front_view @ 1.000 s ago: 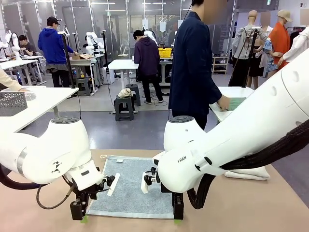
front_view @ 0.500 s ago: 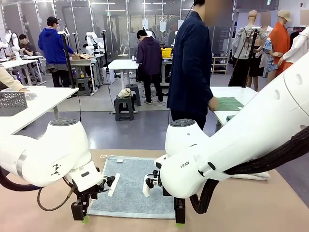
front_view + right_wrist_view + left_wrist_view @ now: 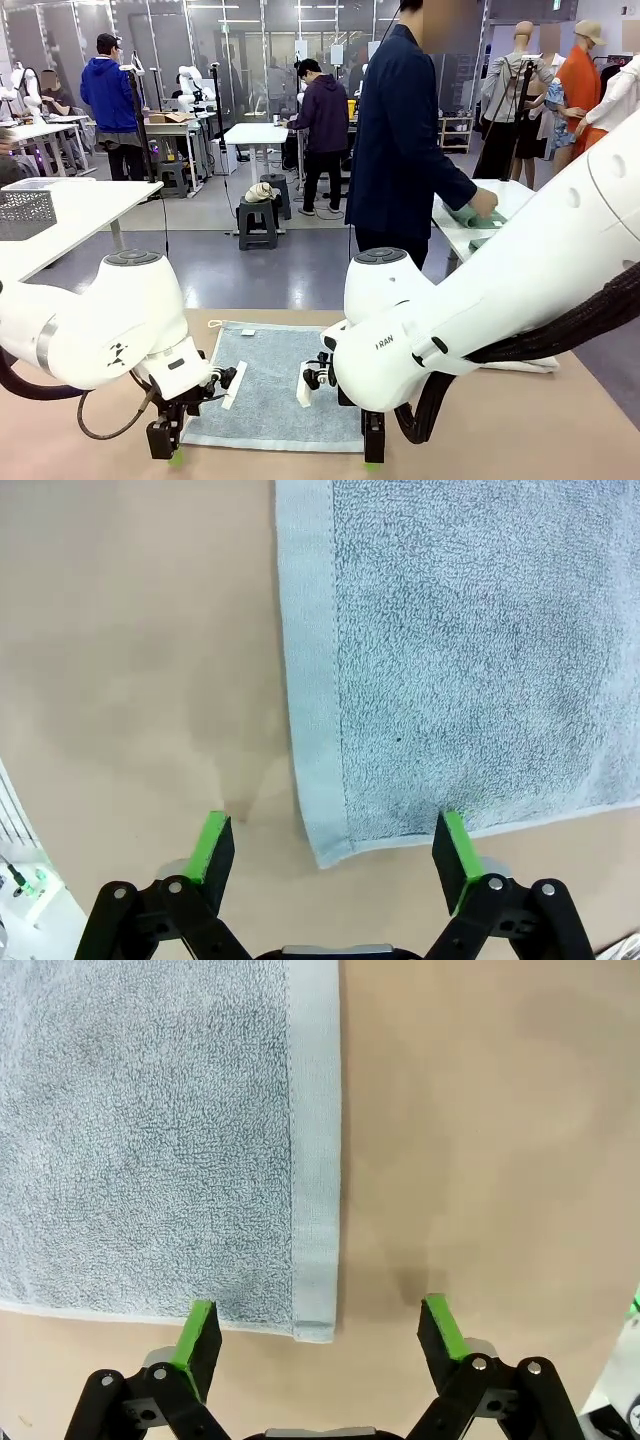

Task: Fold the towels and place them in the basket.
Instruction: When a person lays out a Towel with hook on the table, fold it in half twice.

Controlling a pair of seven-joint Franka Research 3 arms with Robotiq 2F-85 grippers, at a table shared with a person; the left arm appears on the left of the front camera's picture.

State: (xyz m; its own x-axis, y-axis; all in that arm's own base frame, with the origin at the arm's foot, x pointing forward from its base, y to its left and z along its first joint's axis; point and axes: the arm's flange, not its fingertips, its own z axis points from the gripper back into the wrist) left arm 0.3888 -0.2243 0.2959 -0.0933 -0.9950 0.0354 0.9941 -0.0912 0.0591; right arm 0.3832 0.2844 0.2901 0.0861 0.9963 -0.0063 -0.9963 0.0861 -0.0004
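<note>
The work surface is a tan tabletop [image 3: 520, 430] in a large workshop with white tables behind it. One pale blue towel [image 3: 270, 385] lies spread flat and unfolded at the middle of the tabletop, its near hem close to the tabletop's near edge. A small loop [image 3: 213, 323] sits at its far left corner.

The left claw [image 3: 165, 447] points down at the towel's near left corner. In the left wrist view the left claw [image 3: 320, 1325] stands wide open and holds nothing. The corner of the towel [image 3: 150, 1130] lies between the two green pads: one pad [image 3: 200, 1335] is over the towel's hem, the other is over bare tabletop [image 3: 500, 1110].

The right claw [image 3: 372, 452] points down at the towel's near right corner. In the right wrist view the right claw [image 3: 335, 840] is also wide open and empty. The corner of the towel [image 3: 470, 630] lies between its pads: one pad [image 3: 452, 848] is at the hem, the other is over bare tabletop [image 3: 130, 630].

Whether any pad touches the cloth or the tabletop cannot be told.

A folded cream cloth [image 3: 525, 366] rests near the tabletop's right edge, partly hidden by the right arm. A person in a dark coat [image 3: 400, 150] stands past the far edge, one hand [image 3: 484, 203] on a green cloth [image 3: 470, 216] on a white table.
</note>
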